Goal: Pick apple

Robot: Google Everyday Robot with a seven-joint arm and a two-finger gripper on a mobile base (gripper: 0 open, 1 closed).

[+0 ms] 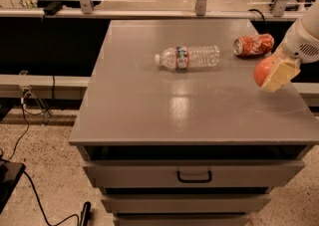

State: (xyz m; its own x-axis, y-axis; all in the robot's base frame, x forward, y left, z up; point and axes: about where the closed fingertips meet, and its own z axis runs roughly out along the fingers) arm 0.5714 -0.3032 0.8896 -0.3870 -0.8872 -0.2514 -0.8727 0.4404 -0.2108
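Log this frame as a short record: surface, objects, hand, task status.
surface: grey cabinet top
apple: near the right edge, gripped
hand: at the right edge, shut on the apple
bottle: clear plastic, lying on its side, centre-back
can: crushed, lying behind the apple, apart from it
status: apple grasped
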